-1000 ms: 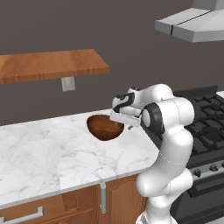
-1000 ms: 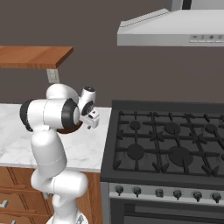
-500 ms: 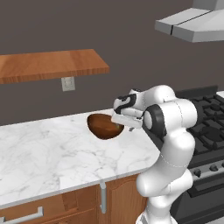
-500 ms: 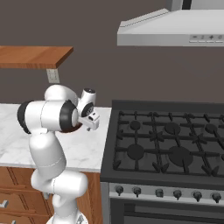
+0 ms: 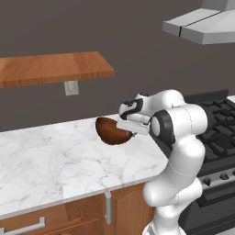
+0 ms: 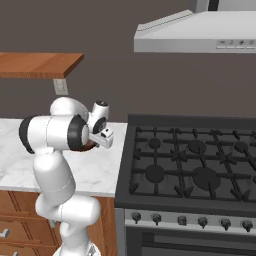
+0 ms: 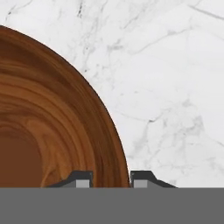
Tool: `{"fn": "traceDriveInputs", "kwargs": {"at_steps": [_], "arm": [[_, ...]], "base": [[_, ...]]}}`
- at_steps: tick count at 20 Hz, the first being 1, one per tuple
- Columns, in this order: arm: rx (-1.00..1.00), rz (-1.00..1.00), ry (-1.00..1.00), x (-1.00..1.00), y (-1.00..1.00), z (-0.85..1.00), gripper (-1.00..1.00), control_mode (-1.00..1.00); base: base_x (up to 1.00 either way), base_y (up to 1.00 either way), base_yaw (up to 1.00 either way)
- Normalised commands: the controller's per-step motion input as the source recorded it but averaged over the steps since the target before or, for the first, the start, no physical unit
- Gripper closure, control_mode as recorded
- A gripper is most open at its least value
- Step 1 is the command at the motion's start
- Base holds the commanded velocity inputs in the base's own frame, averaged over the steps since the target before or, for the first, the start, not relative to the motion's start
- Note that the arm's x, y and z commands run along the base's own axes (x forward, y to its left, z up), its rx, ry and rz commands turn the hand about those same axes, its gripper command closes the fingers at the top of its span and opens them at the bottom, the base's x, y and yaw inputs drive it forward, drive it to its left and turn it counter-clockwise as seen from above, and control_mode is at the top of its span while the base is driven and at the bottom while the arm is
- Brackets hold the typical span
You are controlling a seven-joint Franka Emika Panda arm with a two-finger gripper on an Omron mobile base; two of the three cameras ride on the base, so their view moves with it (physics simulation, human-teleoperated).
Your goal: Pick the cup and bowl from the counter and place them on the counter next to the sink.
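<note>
**One thin rim is all that the pincer has**

One edge of the wooden bowl (image 7: pixel 57 127) runs between the two dark fingertips at the bottom centre of the hand view, one tip over the glossy inside and the other over the outer wall. The pincer (image 7: pixel 111 179) looks nearly clenched on that rim, but whether the pads already press the wood I cannot tell.

In the left base view the bowl (image 5: pixel 111 131) sits at the centre of the frame, on the right end of the white marble counter (image 5: pixel 50 160), with the pincer (image 5: pixel 130 130) at its right side and the gas stove (image 5: pixel 215 133) just beyond. In the right base view the arm's elbow hides nearly all of the bowl.

The main risk, as I judge it, is that a pinch on one side of a wide bowl leaves most of the weight hanging off to the left. On lifting, the bowl could swing down, twist between the pads or slip out and drop back onto the counter. If the pads sit shallow on the curved, glossy wall, the closing squeeze alone might push the rim out.
</note>
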Motion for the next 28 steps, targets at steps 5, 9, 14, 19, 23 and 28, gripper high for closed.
{"fn": "traceDriveInputs", "kwargs": {"at_steps": [5, 9, 14, 19, 23, 28], "arm": [[-0.09, 0.0, 0.01, -0.09, 0.07, 0.28, 1.0, -1.0], [-0.11, 0.0, 0.01, -0.13, 0.05, 0.41, 1.0, -1.0], [-0.05, 0.0, 0.0, -0.15, 0.0, 0.19, 1.0, -1.0], [0.0, 0.0, 0.0, -0.22, 0.0, 0.01, 1.0, -1.0], [0.0, 0.01, -0.01, -0.08, 0.0, 0.0, 1.0, -1.0], [0.01, 0.06, -0.15, 0.0, 0.0, 0.17, 1.0, -1.0]], "base": [[0.0, 0.0, 0.0], [0.0, 0.0, 0.0], [0.0, 0.0, 0.0], [0.0, 0.0, 0.0], [0.0, 0.0, 0.0], [0.0, 0.0, 0.0]]}}
